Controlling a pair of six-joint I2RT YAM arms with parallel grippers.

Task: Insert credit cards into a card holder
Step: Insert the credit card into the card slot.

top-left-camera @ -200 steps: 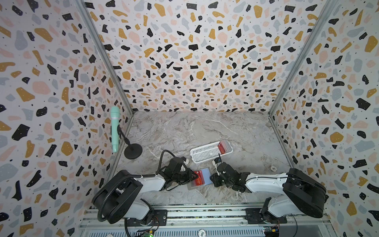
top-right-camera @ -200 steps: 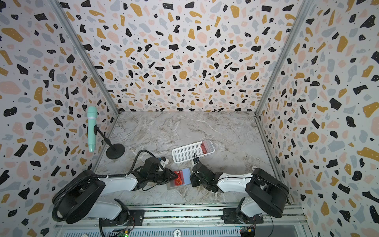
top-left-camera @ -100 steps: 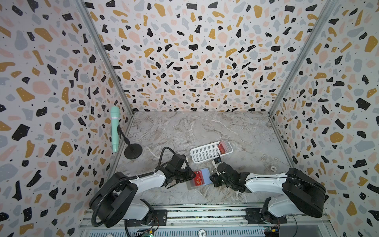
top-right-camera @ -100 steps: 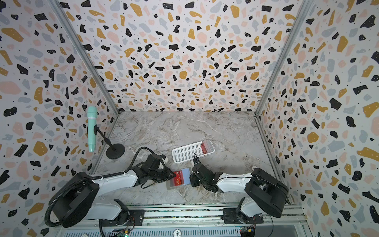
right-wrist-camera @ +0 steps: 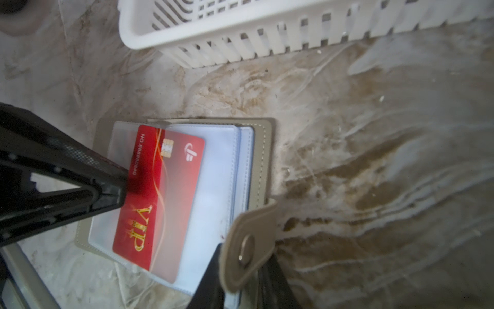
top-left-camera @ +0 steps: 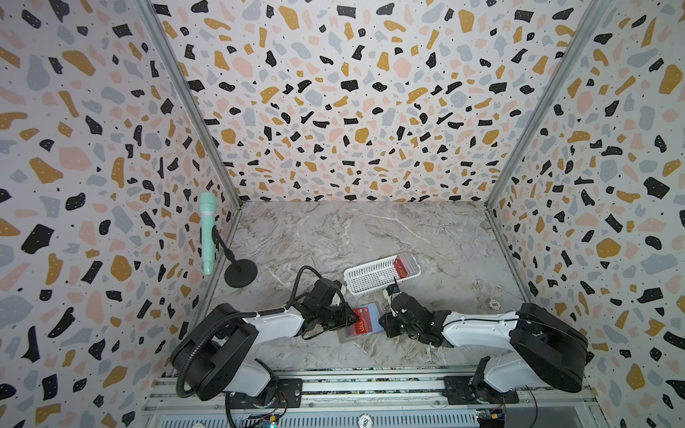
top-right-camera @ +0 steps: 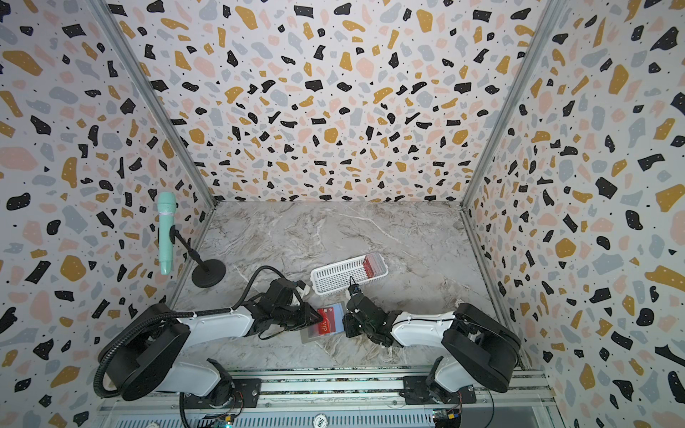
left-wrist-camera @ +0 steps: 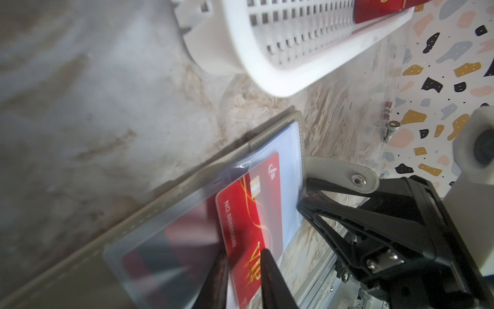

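Note:
The grey card holder lies open near the table's front middle, its light blue inside and clear sleeves facing up. My left gripper is shut on a red credit card with gold "VIP" lettering. The card's far end lies under a clear sleeve. My right gripper is shut on the holder's edge by the snap tab. More red credit cards stand in the white basket.
The white perforated basket sits just behind the holder. A mint microphone on a black stand with a round base is at the left wall. Patterned walls close three sides.
My left gripper has edged toward the holder with the card and its jaws have narrowed slightly. The right gripper and the holder have stayed put.

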